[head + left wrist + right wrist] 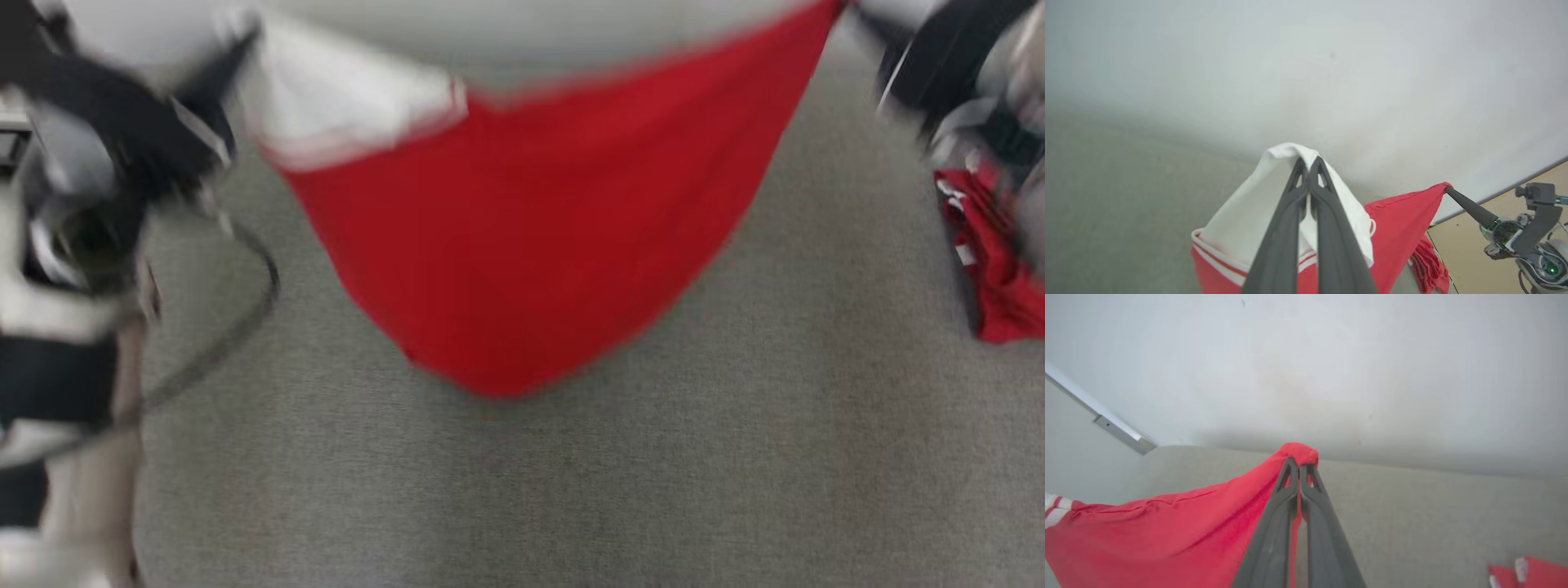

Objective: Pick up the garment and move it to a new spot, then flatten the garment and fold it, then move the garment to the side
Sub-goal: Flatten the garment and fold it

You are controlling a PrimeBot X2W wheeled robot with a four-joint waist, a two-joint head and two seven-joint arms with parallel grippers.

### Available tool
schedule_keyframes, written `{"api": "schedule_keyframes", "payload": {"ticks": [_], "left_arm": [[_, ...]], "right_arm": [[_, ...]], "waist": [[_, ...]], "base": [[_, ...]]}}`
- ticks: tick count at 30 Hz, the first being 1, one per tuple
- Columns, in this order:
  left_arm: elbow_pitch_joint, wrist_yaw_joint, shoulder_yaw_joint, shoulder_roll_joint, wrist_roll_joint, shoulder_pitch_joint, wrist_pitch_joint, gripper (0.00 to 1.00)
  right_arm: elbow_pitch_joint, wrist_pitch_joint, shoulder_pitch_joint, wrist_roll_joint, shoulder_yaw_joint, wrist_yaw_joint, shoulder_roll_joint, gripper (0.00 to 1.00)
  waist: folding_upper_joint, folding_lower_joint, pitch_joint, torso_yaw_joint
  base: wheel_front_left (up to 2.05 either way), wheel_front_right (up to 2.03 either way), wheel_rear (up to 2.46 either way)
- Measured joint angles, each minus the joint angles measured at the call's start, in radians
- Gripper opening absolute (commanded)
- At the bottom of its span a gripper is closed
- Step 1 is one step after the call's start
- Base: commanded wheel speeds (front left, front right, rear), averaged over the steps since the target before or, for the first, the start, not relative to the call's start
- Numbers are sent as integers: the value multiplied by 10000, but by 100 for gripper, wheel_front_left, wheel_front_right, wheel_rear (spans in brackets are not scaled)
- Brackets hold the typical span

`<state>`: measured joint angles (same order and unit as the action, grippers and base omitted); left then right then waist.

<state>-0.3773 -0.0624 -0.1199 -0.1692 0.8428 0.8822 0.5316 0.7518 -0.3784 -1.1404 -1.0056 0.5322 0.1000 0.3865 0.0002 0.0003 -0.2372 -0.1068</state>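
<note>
The garment (522, 245) is red with a white, red-striped part at one end, and it hangs in the air above the grey surface, sagging to a point in the middle. My left gripper (1308, 163) is shut on the white end (1249, 220); in the blurred head view it sits at the upper left (241, 45). My right gripper (1299, 463) is shut on a red corner (1298, 451) and reaches in at the upper right (849, 10). The left wrist view also shows that gripper (1447, 190) pinching the red corner.
A second red and white cloth heap (992, 269) lies on the grey surface (735, 457) at the right, under my right arm. A dark cable loop (245, 318) hangs by my left arm. A white wall (1331, 355) stands behind.
</note>
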Motion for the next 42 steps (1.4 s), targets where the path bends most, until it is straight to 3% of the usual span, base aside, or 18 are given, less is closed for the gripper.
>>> {"api": "schedule_keyframes", "payload": {"ticks": [5,8,11,15,23,31,42], "left_arm": [[-236,731,782,270,-696,3629,-1135,0],[305,665,991,309,-886,5261,-2046,0],[706,132,752,462,-961,5594,-2608,0],[1011,-341,462,694,-821,3570,-2878,0],[683,-401,-40,341,-940,-1420,-3231,0],[997,-451,-474,-40,-1544,-3619,-3756,0],[1494,-466,-433,341,-1377,-6451,-4456,0]], "right_arm": [[190,1406,-3568,570,-1120,-686,173,0],[-477,2671,-4345,884,-1469,-635,257,0],[-1035,3534,-4080,963,-1501,-196,439,0],[-1350,4276,-2123,1030,-1078,151,514,0],[-1760,5208,2450,918,-326,232,679,0],[-1921,5298,4567,972,748,236,968,0],[-2073,5419,5992,734,1599,238,1256,0]], "waist": [[0,0,-662,322],[-1,0,-1085,500],[-3,-3,-1510,653],[1,2,-1921,833],[-1,-3,-1604,1054],[-1,-4,-865,1119],[-3,-6,622,1061]], "base": [[0,0,0],[0,0,0],[0,0,0],[0,0,0],[0,0,0],[0,0,0],[0,0,0]]}}
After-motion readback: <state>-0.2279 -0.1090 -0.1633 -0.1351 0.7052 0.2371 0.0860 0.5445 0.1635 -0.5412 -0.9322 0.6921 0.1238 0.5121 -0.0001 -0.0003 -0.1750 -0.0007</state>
